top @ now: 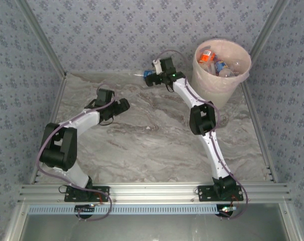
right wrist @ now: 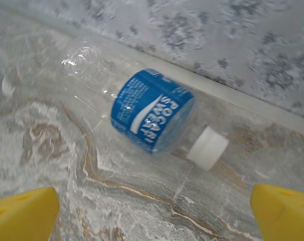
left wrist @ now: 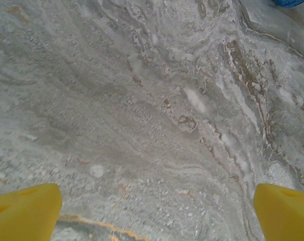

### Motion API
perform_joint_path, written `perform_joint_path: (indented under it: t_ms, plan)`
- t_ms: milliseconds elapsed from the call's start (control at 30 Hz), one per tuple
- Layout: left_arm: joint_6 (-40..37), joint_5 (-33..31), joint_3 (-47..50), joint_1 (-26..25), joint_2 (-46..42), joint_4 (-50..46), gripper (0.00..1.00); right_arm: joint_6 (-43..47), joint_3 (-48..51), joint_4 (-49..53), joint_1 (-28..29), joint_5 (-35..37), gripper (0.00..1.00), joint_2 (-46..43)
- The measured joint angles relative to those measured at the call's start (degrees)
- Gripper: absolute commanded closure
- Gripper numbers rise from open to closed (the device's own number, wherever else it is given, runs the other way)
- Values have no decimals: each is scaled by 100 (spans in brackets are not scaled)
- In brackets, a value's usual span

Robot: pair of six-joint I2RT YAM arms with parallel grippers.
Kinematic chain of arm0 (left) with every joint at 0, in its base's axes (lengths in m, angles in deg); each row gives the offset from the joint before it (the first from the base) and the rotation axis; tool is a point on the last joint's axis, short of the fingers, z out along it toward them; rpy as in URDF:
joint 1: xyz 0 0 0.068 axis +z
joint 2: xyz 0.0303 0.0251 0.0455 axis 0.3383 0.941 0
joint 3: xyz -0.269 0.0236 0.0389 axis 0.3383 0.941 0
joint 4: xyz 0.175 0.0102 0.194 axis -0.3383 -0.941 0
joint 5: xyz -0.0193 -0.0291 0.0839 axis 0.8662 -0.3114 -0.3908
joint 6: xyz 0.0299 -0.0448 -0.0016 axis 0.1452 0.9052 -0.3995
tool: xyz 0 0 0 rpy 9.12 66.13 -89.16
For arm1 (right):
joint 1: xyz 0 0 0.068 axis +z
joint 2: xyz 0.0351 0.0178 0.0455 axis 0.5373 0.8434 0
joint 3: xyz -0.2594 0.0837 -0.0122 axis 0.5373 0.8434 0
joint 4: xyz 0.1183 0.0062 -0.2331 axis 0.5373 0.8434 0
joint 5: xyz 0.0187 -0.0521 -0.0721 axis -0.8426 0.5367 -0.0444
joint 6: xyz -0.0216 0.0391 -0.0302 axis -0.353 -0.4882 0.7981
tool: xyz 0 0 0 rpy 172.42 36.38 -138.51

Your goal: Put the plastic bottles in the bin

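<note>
- I see the right gripper [right wrist: 153, 208] released: its yellow fingers [right wrist: 23, 213] sit wide apart in the bottom corners of the right wrist frame, with nothing between them.
- One plastic bottle [right wrist: 152, 111] lies on its side above those fingers and apart from them. It is clear, with a blue label and a white cap pointing lower right, along the foot of the patterned wall [right wrist: 232, 45].
- In the top view that bottle is at upper centre, left of the bin [top: 212, 86].
- The bin stands upper right and holds several plastic bottles [top: 218, 63].
- The left gripper [left wrist: 157, 213] is also released, hanging over bare marble table [left wrist: 141, 100], centre left in the top view.
</note>
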Motion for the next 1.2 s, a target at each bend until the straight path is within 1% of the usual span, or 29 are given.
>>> perform_joint_path:
  t_ms: [167,267,367,533,633,733,833,1033,1200]
  plan:
    - [0,487,-723,269,833,378,2,-1239,199,-422,-85,-20,0,0]
    - [0,658,-1508,348,1593,566,2,-1698,278,-726,-203,-247,0,2]
    - [17,782,-2455,350,2385,715,2,-2065,238,-1263,-341,-540,0,90]
    - [164,920,-4030,348,3576,911,2,-2879,-450,-2188,-448,-1062,0,772]
    - [269,1001,-4778,348,4122,1001,2,-3246,-479,-2409,-448,-1187,0,1027]
    - [391,1056,-5324,350,4529,1014,2,-3440,-474,-2420,-415,-1246,0,1204]
    - [525,1075,-5626,350,4758,1010,2,-3630,-387,-2439,-361,-1270,0,1224]
    - [702,1200,-6120,365,5108,1003,2,-4109,-175,-2616,-227,-1351,7,1222]
    - [778,1268,-6251,365,5198,973,2,-4601,229,-3314,-138,-1368,14,1189]
